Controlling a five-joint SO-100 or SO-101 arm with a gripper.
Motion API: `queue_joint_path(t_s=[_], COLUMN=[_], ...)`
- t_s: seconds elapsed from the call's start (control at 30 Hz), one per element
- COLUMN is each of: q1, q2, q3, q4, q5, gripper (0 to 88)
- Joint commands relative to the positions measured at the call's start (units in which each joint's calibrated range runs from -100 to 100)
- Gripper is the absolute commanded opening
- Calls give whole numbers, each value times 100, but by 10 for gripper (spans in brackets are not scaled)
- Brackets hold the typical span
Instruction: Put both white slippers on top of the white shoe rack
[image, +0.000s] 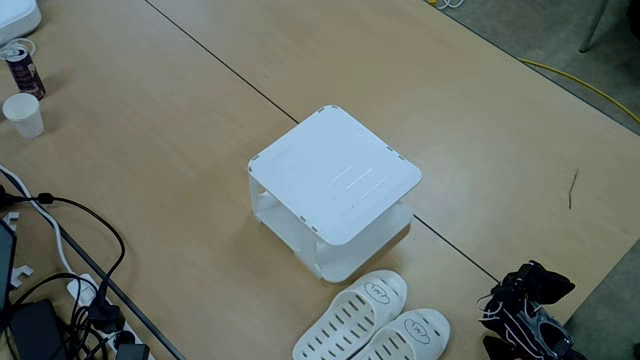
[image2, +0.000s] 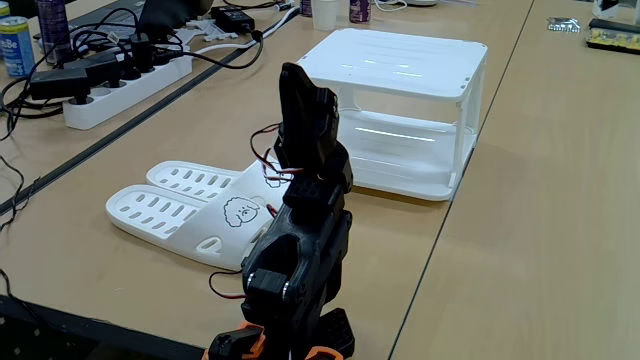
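A: Fixed view, low angle: arm folded upright, gripper (image2: 303, 100) pointing up in front of the white shoe rack (image2: 400, 62). Jaw state — shut, with nothing between the tips.

B: White slippers (image: 375, 320) lie side by side on the table (image: 180, 130), just beside the rack's near corner; its top is bare. Nothing placed yet.

A: Risks, my judgement: the two soles touch, so gripping one could drag its mate. Soft rubber may flex and slip from a thin pinch.

B: Also the rack looks light; a knock during the lift could shove it. The top is barely wider than the pair, so a crooked first placement crowds the second.
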Motion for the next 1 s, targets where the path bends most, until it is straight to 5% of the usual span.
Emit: queue_joint_path(t_s=[0.0, 0.97], q1=[28, 36], q2=[11, 95], q3=[45, 45], q4=[-17, 69], q5=[42, 42], gripper=[7, 7])
